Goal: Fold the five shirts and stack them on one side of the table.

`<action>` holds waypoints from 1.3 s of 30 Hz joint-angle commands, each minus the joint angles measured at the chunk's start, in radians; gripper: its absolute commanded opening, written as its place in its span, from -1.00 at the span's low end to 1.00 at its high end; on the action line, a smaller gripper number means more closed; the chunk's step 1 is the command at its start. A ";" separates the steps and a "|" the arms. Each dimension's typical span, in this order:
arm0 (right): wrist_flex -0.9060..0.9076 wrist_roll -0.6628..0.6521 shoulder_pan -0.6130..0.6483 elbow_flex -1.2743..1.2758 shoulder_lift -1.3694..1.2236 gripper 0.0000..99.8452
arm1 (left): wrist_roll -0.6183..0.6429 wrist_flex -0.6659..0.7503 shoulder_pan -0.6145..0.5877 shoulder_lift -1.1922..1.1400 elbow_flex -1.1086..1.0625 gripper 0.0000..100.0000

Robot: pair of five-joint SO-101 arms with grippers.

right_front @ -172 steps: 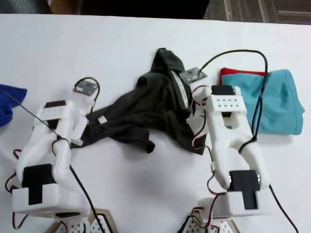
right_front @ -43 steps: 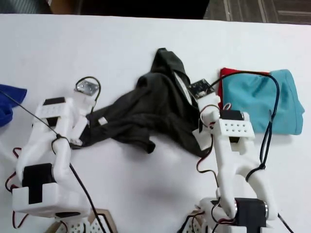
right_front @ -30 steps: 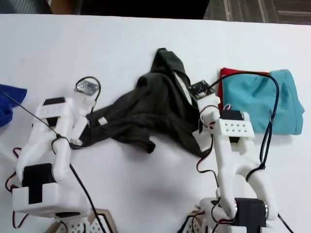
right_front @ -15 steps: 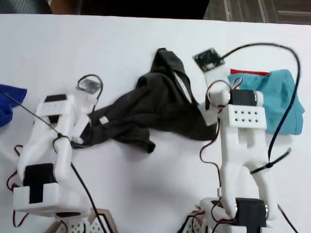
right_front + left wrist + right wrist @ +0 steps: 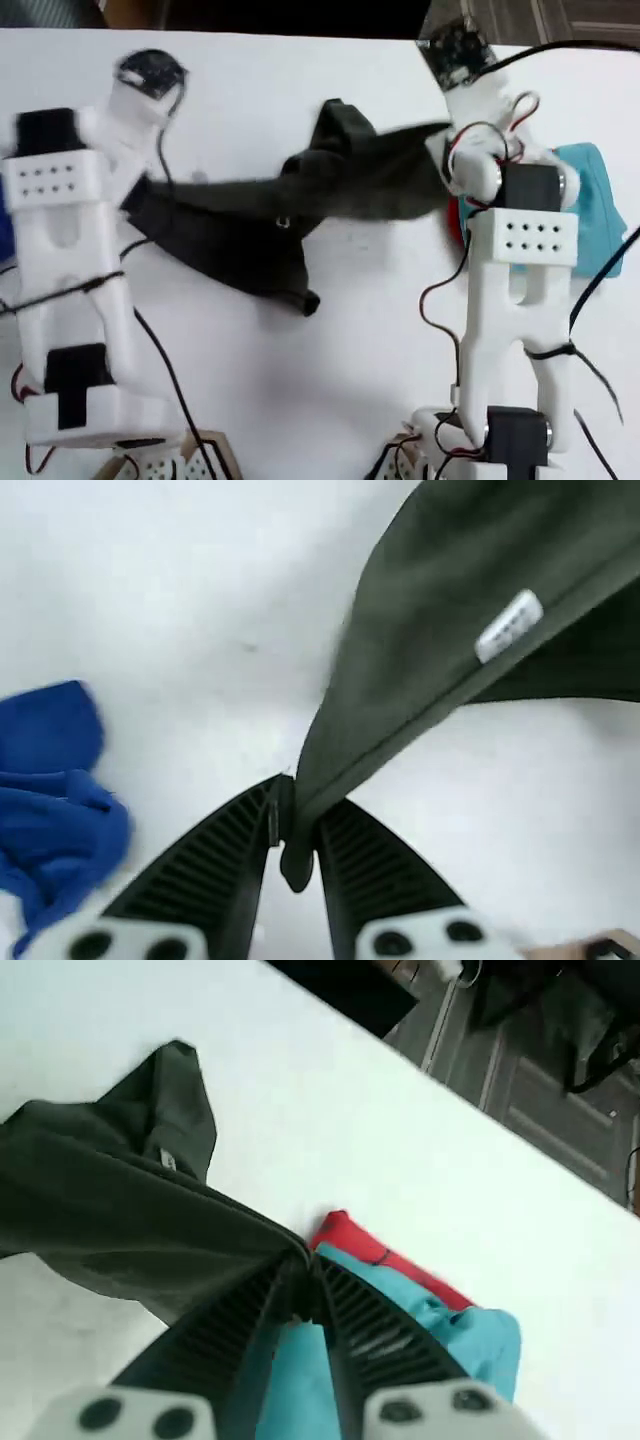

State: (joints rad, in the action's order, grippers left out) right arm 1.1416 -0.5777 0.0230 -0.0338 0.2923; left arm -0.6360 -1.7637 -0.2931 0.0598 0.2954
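**Left arm.** The left gripper has its jaws clamped on a hem edge of the dark shirt. The cloth rises out of the jaws as a taut fold. A small white tag is sewn along that hem, a little way from the grip. In the high view this arm stands on the left side of the worktop, its wrist over the shirt's left end.

**Right arm.** The right gripper has its jaws closed on another edge of the same shirt. The fabric is drawn away from the jaws in a flat sheet. In the high view this arm stands on the right, its wrist at the shirt's right end.

**Dark shirt.** It is pulled out between the two grippers across the middle of the worktop. One bunched corner points toward the far edge, and a loose fold trails toward the near edge. Whether that fold touches the surface cannot be told.

**Other garments.** A teal shirt lies folded on the right side of the worktop, on top of a red shirt whose edge shows at the far side. The right arm partly covers both in the high view. A blue shirt lies crumpled on the left side, apart from the dark shirt.
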 commanded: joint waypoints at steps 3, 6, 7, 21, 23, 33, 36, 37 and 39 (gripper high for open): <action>0.061 -0.011 -0.001 -0.250 0.015 -0.96 | -0.023 -0.021 0.003 0.207 0.048 -0.95; 0.133 -0.009 0.021 -0.387 0.015 -0.96 | -0.028 -0.021 0.011 0.328 0.048 -0.95; 0.153 -0.009 0.031 -0.434 0.015 -0.96 | -0.029 -0.021 0.012 0.365 0.048 -0.95; 0.325 -0.011 0.091 -1.062 0.015 -0.96 | -0.026 0.044 0.006 0.678 0.048 -0.95; 0.325 -0.011 0.091 -1.117 0.015 -0.96 | -0.025 0.044 0.006 0.701 0.048 -0.95; 0.404 -0.005 0.101 -1.332 0.016 -0.96 | -0.023 0.044 0.006 0.835 0.056 -0.95; 0.455 -0.005 0.101 -1.392 0.016 -0.96 | -0.021 0.064 0.005 0.885 0.050 -0.95; 0.470 -0.006 0.101 -1.410 0.016 -0.96 | -0.021 0.077 0.005 0.904 0.050 -0.95; 0.496 -0.009 0.101 -1.448 0.016 -0.96 | -0.021 0.104 0.005 0.937 0.051 -0.95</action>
State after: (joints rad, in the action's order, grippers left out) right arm 1.6111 -0.5823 0.1166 -1.4331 0.2984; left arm -0.6575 -1.7085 -0.2885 0.9636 0.3214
